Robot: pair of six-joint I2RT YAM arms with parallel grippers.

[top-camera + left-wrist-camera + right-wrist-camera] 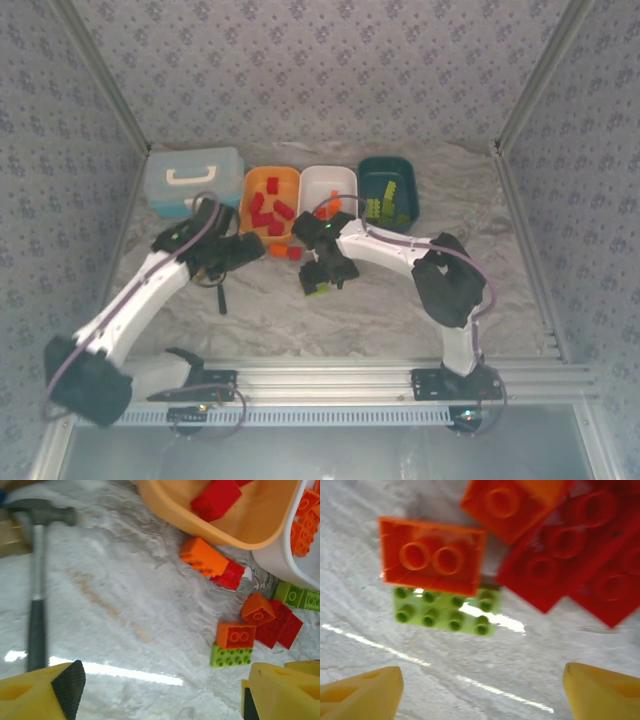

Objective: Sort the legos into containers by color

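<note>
At the far left of the table (400,320) stands a light blue case (193,178). Beside it runs a row of three trays: the orange tray (292,186) with red legos (268,215) in it, the white tray (318,185) with orange ones, and the teal tray (385,176) with lime green ones. The left pincer (240,252) hangs low just in front of the orange tray. From its wrist, its yellow fingers (35,695) stand wide apart with nothing between them. A hammer (36,625) lies on the table to their left. Loose bricks lie before the orange and white trays: an orange brick (202,555) touching a red brick (229,575), then a small cluster. The right pincer (320,278) hovers over that cluster, its fingers (360,695) also spread wide and holding nothing. Just ahead of them an orange two-stud brick (432,557) sits partly on a lime green brick (447,612), with red bricks (565,550) touching on the right
</note>
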